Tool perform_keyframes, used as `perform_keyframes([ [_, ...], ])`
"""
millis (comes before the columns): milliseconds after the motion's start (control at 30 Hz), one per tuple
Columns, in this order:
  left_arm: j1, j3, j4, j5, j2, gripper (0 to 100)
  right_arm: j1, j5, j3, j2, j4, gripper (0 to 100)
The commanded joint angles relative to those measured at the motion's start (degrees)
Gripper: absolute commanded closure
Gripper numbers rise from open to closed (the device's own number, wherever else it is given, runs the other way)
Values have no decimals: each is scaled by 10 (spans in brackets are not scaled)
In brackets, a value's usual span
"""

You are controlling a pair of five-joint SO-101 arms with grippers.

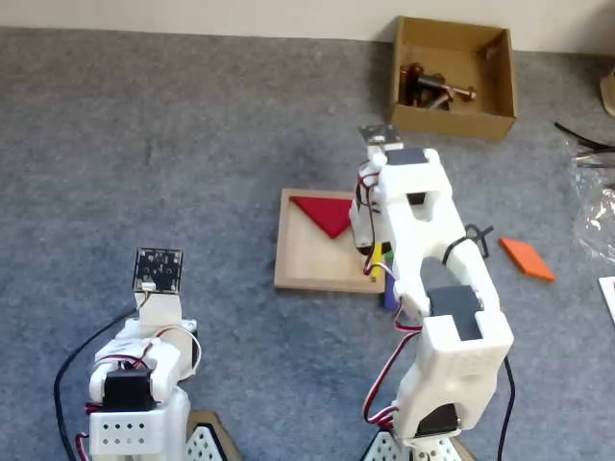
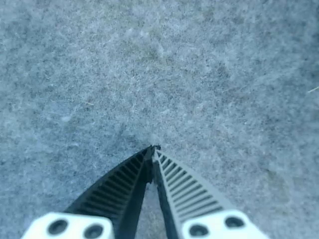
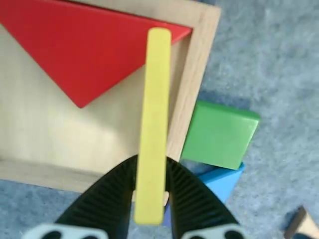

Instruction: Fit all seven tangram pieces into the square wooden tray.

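Right arm (image 1: 437, 288) sits centre-right in the high view, stretched over the right edge of the wooden tray (image 1: 307, 264). Right gripper (image 3: 151, 164) is pinching the yellow piece (image 3: 155, 119). The piece stands on edge between both fingers (image 3: 112, 196). It runs out from the jaws just inside the tray's right rim, and its far end lies across a corner of the red triangle (image 3: 84, 55). Can't tell if the yellow piece touches the tray floor.

The red triangle lies flat inside the tray, in its upper part in the high view. Its long side is along the upper rim and its apex points toward the bottom of the frame. The rest of the tray floor is bare wood.

Green piece (image 3: 219, 134) is outside the tray, on the carpet, right against the outer side of the right rim. Blue piece (image 3: 222, 181) is tight beside it, partly covered by the green piece and a finger. In the high view both are mostly under the arm.

Orange piece (image 1: 526, 257) lies on the carpet at mid right of the high view, well apart from the tray.

Left arm (image 1: 144, 375) is at lower left of the high view, well apart from the tray. Left gripper (image 2: 154, 148) has its fingers pressed together at the tips, nothing between them, over bare grey carpet (image 2: 149, 64).

Cardboard box (image 1: 447, 123) sits at the top right of the high view, with brownish metal bits inside.
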Motion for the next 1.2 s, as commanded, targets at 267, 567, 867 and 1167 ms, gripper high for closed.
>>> perform_keyframes([
  [267,-7,13,4,-4,-3,993,5,4,-22,-29,-9,920],
  [567,-7,13,4,-4,-3,993,-8,4,-22,-31,-5,920],
  [867,-7,13,4,-4,-3,993,-27,-19,-22,-33,-1,920],
  [1167,-7,13,4,-4,-3,993,-33,-19,-29,-35,37,920],
])
